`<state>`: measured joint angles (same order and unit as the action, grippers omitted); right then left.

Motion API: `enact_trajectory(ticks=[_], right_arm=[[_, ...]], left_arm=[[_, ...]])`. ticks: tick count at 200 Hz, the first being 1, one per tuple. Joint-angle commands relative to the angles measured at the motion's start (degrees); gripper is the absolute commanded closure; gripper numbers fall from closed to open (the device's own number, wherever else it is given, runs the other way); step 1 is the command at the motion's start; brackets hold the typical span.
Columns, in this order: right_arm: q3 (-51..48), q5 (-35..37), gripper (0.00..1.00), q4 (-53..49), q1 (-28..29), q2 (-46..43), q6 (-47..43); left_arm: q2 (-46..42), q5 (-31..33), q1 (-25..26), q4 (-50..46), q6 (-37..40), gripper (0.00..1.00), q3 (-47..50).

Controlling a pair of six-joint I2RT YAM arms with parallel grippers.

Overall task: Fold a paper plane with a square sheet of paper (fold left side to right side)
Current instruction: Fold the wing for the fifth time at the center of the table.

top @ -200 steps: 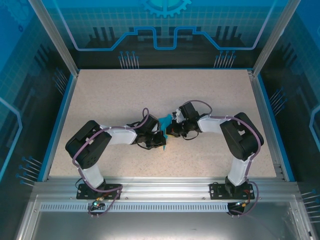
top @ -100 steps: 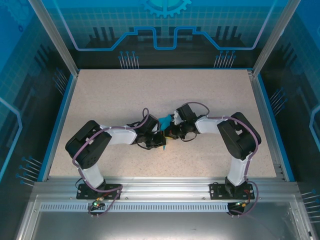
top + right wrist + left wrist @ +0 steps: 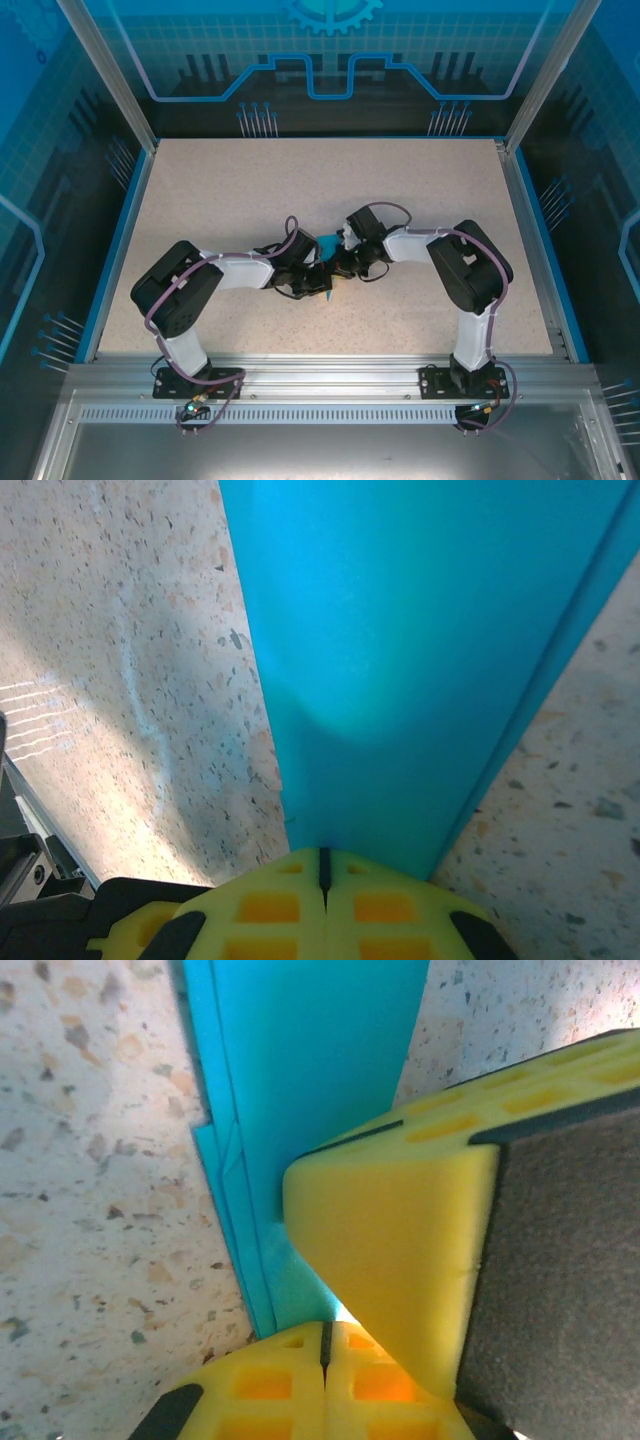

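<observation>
Remotely, I saw the folded blue paper (image 3: 400,630) lying at the middle of the desk (image 3: 250,190), left jaws together atop it, right jaws together too, tips on it.

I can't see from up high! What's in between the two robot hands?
The folded blue paper; the top view shows it poking out between them. In the wrist views the left gripper and right gripper, both shut, touch it.
</observation>
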<state>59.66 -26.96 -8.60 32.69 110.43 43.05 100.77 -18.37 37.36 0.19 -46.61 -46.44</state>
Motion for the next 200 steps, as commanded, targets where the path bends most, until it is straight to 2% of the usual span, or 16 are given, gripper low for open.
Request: enact_trajectory(ticks=[1,56,200], right_arm=[[2.5,5.3,0.99,-1.4,-0.7,2.6,-3.6],[8.4,6.2,0.98,-4.6,-4.4,5.1,-7.6],[24.7,4.6,0.97,-10.9,-12.6,16.1,-10.9]], left_arm=[[4.0,5.8,0.6,-13.5,0.2,1.00,3.0],[4.4,5.7,0.6,-13.5,0.2,1.00,3.1],[4.3,5.7,0.6,-13.5,0.1,1.00,3.1]])
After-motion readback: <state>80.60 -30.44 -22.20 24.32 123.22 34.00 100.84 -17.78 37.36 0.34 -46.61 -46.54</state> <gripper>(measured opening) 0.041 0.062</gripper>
